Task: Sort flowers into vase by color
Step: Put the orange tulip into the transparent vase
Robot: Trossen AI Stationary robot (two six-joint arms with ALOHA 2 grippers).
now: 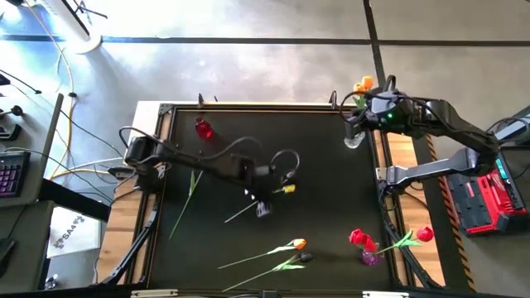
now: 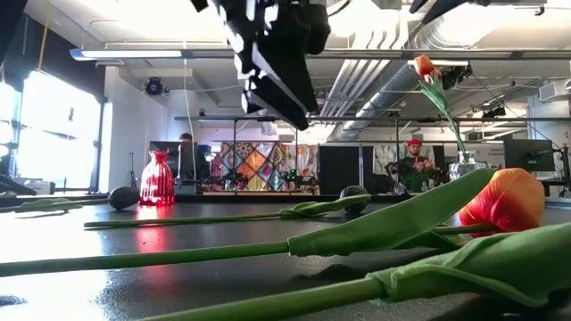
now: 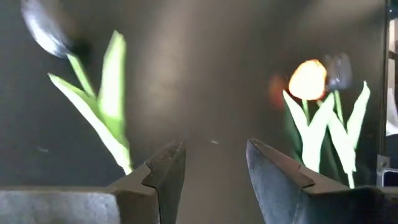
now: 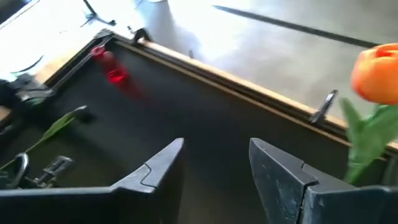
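Note:
My left gripper (image 1: pixel 262 207) hangs open over the middle of the mat, low above a thin-stemmed flower (image 1: pixel 240 215). Its wrist view shows a black tulip (image 3: pixel 43 31) with green leaves just beyond the open fingers (image 3: pixel 214 174). An orange tulip (image 3: pixel 308 78) and another black one (image 3: pixel 339 65) lie farther off. My right gripper (image 1: pixel 362 118) is open at the far right corner, beside the clear vase (image 1: pixel 354 141) holding an orange tulip (image 4: pixel 376 71). The red vase (image 1: pixel 203 128) stands far left. A purple vase (image 1: pixel 368 255) near right holds red tulips (image 1: pixel 358 238).
An orange tulip (image 1: pixel 298 244) and a black tulip (image 1: pixel 305 258) lie side by side near the table's near edge, stems pointing left. Another flower (image 1: pixel 186 199) lies on the left part of the mat. A red tulip (image 1: pixel 424 234) rests by the right rim.

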